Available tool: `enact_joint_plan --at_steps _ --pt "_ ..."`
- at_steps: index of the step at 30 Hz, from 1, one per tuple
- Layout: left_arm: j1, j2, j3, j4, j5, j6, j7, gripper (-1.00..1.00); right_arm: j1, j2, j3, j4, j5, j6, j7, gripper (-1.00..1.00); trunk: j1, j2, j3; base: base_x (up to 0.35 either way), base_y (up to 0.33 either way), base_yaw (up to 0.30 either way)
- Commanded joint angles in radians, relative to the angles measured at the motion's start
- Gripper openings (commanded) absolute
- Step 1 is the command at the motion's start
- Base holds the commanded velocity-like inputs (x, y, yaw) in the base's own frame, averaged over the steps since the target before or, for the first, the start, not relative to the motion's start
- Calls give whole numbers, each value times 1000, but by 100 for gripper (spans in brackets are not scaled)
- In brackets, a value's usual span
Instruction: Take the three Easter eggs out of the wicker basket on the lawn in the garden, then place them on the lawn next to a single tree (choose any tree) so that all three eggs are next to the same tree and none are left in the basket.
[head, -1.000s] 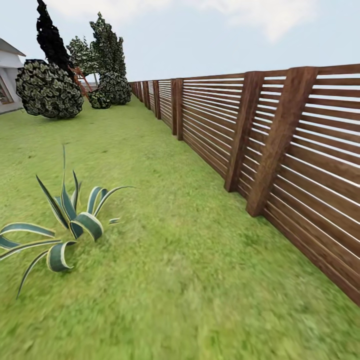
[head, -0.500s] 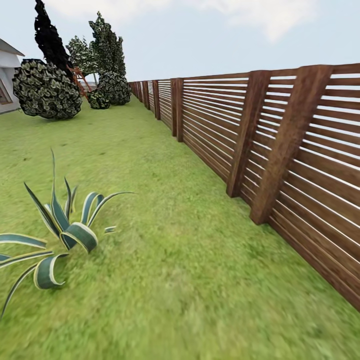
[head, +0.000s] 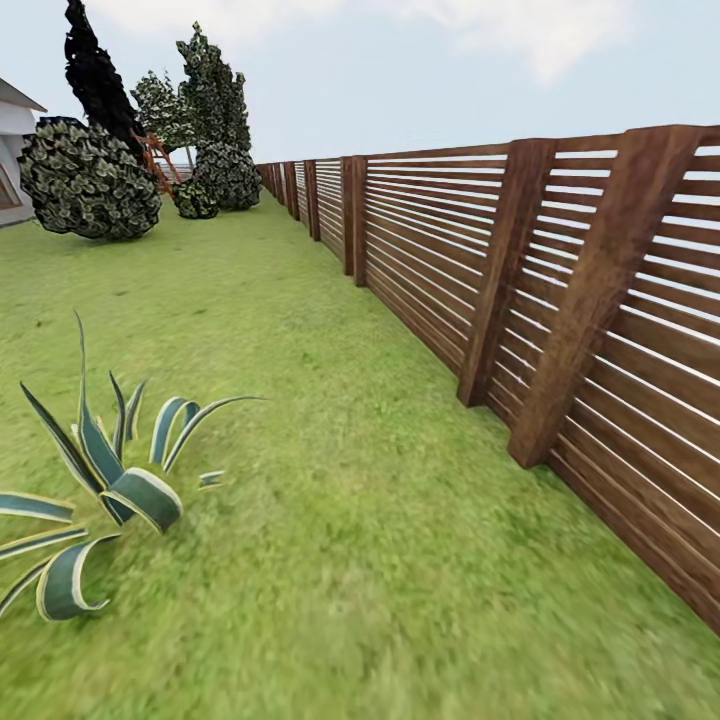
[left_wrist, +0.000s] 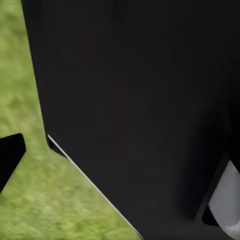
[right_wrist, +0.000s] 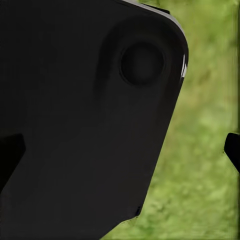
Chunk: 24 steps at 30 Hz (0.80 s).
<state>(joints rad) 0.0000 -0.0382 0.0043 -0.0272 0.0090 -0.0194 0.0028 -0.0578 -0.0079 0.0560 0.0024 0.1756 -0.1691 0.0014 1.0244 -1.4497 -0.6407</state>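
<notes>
Fingers: in the left wrist view a black fingertip (left_wrist: 9, 159) intrudes at the frame edge over grass, beside a large black robot panel (left_wrist: 135, 100). In the right wrist view, dark fingertips (right_wrist: 233, 150) sit at each side of the frame, beside another black robot housing (right_wrist: 80, 115). Whether either pair stands wide or narrow cannot be told, and nothing is seen held between them.

Surroundings, head view: the lawn (head: 330, 520) runs forward alongside a brown slatted wooden fence (head: 560, 300) on the right. A striped agave plant (head: 100, 480) stands near the lawn's near left corner. At the far left end are a rounded dark bush (head: 88, 180), tall dark-leaved trees (head: 215, 110) and part of a white house (head: 12, 150).

Task items: the 3 Easter eggs, the wicker basket and the pale leaning trunk are not located in these pictures.

Assessment: the step in hand appears to be travel and search across the lawn; 0 of 3 eggs can be confirmed as placed. The next move calls for bringing the basket into sight, then approaching close enough to reach it. The agave and fence call for clearance while driving.
</notes>
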Motion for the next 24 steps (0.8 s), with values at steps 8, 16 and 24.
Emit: enact_joint_plan --at_steps 8,16,24 --pt "0 0 0 0 1 -2 0 100 0 2 5 4 4 -1 0 100 1 0 -1 341 0 0" --pt "0 0 0 0 1 -2 0 100 0 1 4 2 -6 -44 -7 100 1 0 -1 341 0 0" --pt "0 0 0 0 1 -2 0 100 0 1 2 1 -10 -51 -8 100 1 0 -1 341 0 0"
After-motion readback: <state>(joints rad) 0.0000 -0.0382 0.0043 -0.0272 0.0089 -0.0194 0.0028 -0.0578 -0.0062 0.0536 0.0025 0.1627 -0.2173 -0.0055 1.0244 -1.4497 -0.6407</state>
